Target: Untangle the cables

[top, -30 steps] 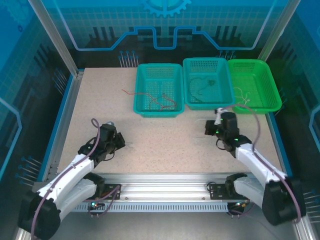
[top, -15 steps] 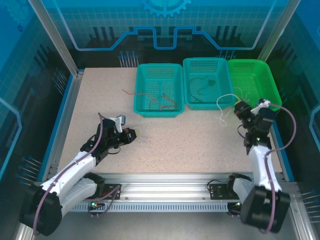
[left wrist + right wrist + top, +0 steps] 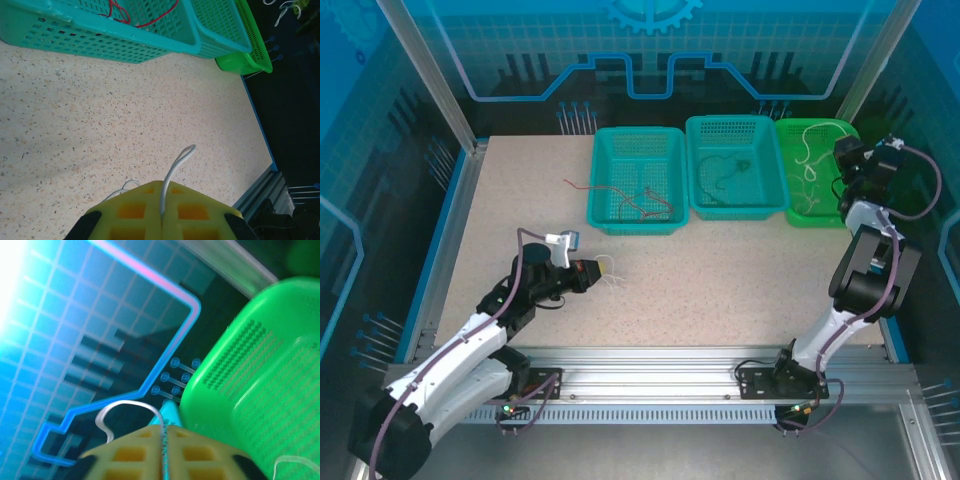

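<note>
1. The left gripper [image 3: 162,187] pinches a thin white wire [image 3: 173,167] above the speckled counter [image 3: 100,110]; hold it tight.
2. The right gripper [image 3: 162,432] pinches a looped white wire [image 3: 125,402] over the green plastic basket [image 3: 260,365], far right corner; drop it inside.

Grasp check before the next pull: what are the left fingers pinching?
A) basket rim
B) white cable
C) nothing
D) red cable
B: the left wrist view shows a white cable sticking out from between the closed left fingers, over the bare table.
</note>
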